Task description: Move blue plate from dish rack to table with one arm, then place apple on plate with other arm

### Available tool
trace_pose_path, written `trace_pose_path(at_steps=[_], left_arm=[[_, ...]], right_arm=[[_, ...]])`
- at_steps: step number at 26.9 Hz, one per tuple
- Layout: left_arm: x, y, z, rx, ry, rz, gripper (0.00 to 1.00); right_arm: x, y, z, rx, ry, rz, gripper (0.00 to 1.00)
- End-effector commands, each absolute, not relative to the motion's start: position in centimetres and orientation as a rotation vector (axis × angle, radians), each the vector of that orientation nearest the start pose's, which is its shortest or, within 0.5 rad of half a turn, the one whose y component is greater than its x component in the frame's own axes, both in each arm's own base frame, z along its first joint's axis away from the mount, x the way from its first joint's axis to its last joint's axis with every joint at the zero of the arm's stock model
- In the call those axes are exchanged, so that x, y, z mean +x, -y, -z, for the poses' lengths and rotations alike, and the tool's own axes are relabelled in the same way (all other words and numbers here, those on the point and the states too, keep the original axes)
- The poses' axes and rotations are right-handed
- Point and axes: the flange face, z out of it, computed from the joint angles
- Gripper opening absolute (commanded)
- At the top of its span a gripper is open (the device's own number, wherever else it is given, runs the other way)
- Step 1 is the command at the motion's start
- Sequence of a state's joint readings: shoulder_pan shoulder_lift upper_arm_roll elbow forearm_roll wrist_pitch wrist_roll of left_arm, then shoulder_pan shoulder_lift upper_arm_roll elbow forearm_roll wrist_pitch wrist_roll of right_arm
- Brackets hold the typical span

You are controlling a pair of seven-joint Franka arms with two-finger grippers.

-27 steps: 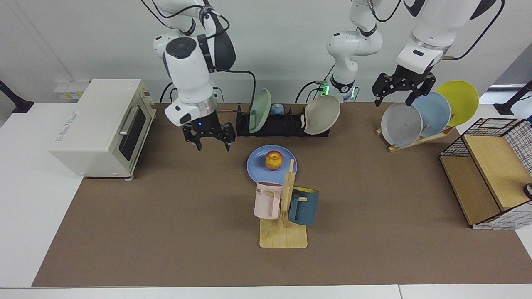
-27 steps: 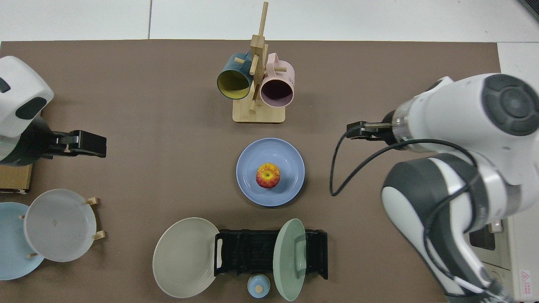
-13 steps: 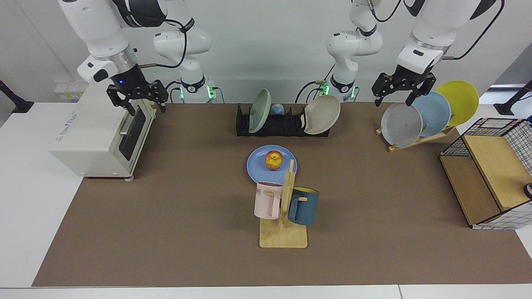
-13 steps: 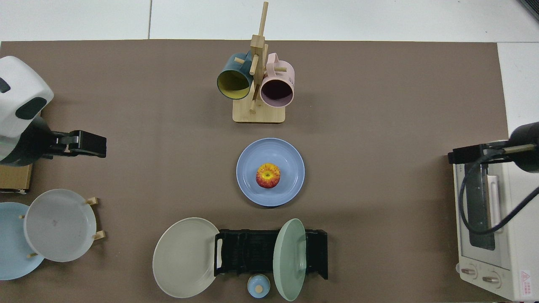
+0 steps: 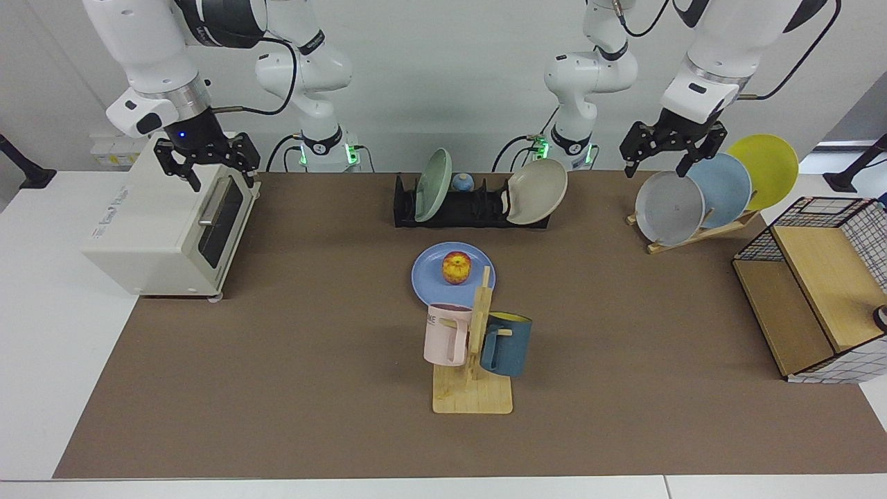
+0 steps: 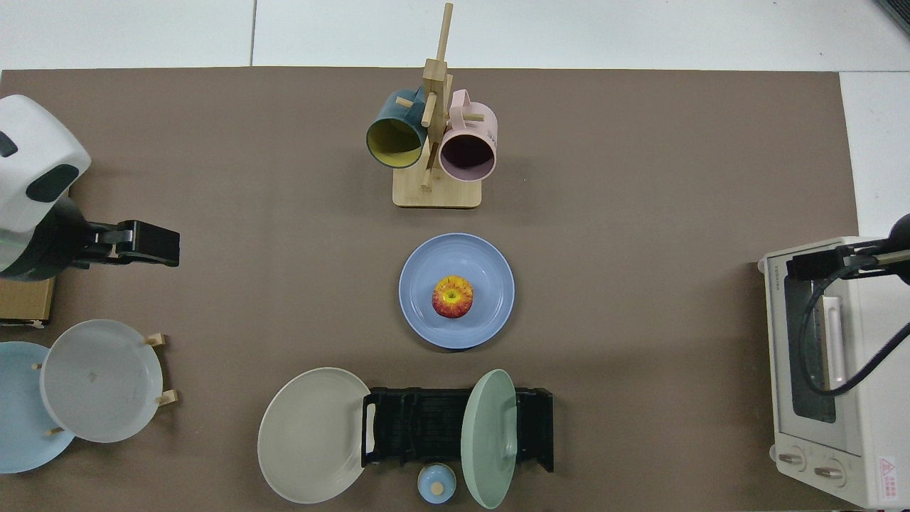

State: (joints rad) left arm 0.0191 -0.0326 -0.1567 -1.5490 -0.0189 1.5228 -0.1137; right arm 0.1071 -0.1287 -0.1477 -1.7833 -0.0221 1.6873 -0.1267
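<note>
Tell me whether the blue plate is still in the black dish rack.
Out. The blue plate lies flat on the table before the dish rack, holding the apple.

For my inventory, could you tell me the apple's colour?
The apple is red with yellow patches, clearest in the top view.

You've got the small red-yellow apple [image 5: 457, 267] centred on the round matte periwinkle-blue plate [image 5: 428, 278], flat on the brown-matted tabletop [image 5: 277, 360], near the low black slotted dish rack [image 5: 457, 208].
</note>
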Motion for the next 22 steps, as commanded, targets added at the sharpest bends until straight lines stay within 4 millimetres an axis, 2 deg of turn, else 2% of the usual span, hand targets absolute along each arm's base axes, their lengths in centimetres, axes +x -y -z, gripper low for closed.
trace_pose_path(at_steps=[1,7,14,21,22], left_arm=[[53.0,7.5,-65.4,-3.149,-0.035,-0.002,1.00],[53.0,7.5,-65.4,-3.149,-0.035,-0.002,1.00],[53.0,7.5,-65.4,-3.149,-0.035,-0.002,1.00],[53.0,7.5,-65.4,-3.149,-0.033,-0.002,1.00],[53.0,7.5,-65.4,-3.149,-0.035,-0.002,1.00]], right_arm=[[52.1,2.7,-60.3,-3.159,0.103,0.011,1.00],[51.8,3.1,-60.0,-3.153,0.064,-0.013,1.00],[51.6,2.6,-60.1,-3.143,0.019,-0.021,1.00],[51.5,2.4,-59.4,-3.097,-0.035,-0.133,1.00],[52.0,2.7,-59.3,-3.097,-0.044,-0.158,1.00]])
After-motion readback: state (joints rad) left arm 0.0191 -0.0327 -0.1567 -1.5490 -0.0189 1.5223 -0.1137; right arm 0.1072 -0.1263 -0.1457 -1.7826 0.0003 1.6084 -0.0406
